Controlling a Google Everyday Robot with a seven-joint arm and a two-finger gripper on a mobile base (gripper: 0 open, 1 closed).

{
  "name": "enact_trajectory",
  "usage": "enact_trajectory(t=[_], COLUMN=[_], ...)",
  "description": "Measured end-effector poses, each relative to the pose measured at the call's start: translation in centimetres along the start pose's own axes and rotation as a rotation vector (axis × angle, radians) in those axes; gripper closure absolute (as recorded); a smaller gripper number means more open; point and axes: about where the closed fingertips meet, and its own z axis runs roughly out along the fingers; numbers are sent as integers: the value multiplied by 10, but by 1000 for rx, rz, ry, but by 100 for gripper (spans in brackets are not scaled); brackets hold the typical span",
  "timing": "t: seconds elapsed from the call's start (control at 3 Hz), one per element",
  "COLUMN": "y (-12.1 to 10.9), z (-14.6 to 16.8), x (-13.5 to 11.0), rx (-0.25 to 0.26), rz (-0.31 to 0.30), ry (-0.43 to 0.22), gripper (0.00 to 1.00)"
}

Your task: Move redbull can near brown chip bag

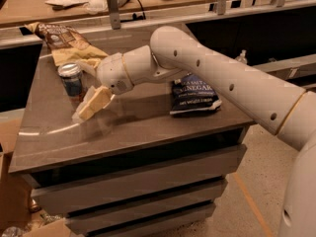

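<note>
Redbull can (71,80) near table (148,127) edge, hand (86,89) just beside.

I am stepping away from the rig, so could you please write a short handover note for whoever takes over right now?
Gripper: open, low over the left part of the table, fingers either side of the redbull can; no grasp yet, as far as I can see.
Redbull can: upright, just in front of the brown chip bag, which lies at the back left corner.
Blue chip bag: lying on the right, not part of the job.
Done: approach to the can.
Left: close on the can, set it beside the brown chip bag, likely a short move.
</note>
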Motion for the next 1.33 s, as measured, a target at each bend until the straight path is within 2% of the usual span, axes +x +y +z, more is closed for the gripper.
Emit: enact_trajectory(t=[0.33,0.67,1.0,1.33], y=[-9,-13,-28,-61], z=[25,29,8,-32], x=[3,5,7,4], rx=[-59,-77,-2,140], rz=[-8,-12,-4,-10], ry=[-12,-17,-7,-2], gripper=[26,49,71,95])
